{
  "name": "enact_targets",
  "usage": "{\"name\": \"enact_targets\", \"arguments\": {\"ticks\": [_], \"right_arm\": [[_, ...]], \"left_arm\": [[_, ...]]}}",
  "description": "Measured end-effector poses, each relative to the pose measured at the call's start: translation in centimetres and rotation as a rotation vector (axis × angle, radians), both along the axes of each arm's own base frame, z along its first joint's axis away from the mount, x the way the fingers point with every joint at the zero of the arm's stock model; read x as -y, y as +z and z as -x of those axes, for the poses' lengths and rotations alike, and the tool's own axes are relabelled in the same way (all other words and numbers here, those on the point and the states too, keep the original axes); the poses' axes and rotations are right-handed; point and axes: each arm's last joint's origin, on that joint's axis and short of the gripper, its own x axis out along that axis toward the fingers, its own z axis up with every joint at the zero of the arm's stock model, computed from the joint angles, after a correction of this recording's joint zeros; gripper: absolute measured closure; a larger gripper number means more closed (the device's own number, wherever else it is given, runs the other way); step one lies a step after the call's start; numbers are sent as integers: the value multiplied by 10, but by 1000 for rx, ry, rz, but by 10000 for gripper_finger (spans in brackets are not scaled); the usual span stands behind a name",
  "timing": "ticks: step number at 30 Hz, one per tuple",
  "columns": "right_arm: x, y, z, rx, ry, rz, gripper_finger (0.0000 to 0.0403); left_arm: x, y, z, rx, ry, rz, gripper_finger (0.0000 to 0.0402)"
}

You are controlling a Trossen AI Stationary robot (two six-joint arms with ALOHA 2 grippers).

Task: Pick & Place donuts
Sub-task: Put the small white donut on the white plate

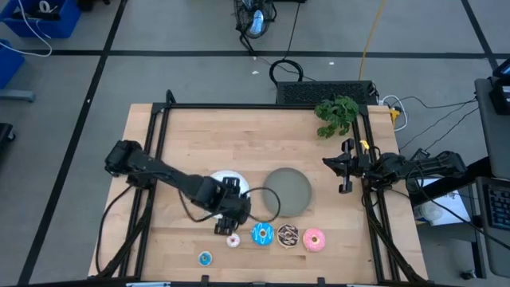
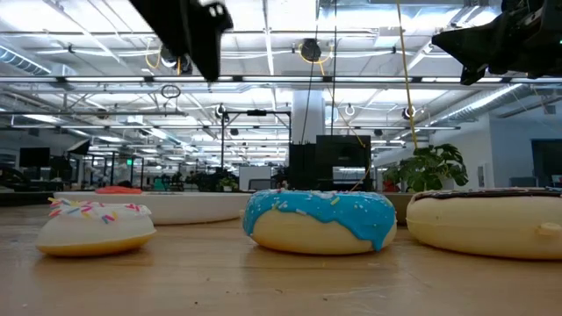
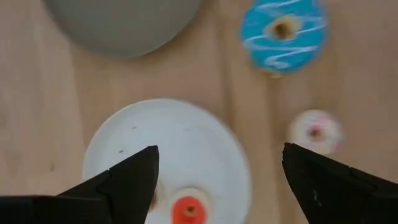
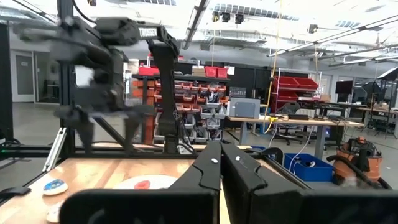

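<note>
My left gripper (image 1: 229, 217) (image 3: 217, 180) hangs open above the near part of the white plate (image 3: 168, 149), well off the table in the low view (image 2: 198, 31). A tiny red donut (image 3: 188, 210) lies on that plate. On the wood near the table's near edge lie the tiny light blue donut (image 1: 205, 258), the tiny whitish-pink donut (image 1: 233, 241) (image 3: 315, 132), the blue donut (image 1: 262, 233) (image 3: 283, 31), the brown sprinkled donut (image 1: 288, 235) and the pink-iced donut (image 1: 314, 239). A tiny brown donut shows in part beside the red one. My right gripper (image 1: 331, 162) (image 4: 221, 168) waits shut at the table's right edge.
The grey plate (image 1: 288, 190) sits right of the white plate, with a black cable looped over its left rim. A green plant (image 1: 336, 113) stands at the far right corner. Bare wood lies on the table's left half.
</note>
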Motion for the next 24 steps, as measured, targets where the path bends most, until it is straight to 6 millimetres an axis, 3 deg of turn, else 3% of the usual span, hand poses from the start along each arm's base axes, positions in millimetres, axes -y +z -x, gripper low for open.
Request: {"name": "enact_targets", "arguments": {"ticks": [4,8,16,24], "right_arm": [[0,0,0,1,0,0,403],[0,0,0,2,0,0,403],[0,0,0,3,3,-11,403],[0,0,0,-2,2,-10,403]], "left_arm": [[20,14,4,52,-53,10,64],[29,14,9,71,-50,-23,64],[39,13,15,23,-46,60,64],[36,14,16,-7,25,113,64]]}}
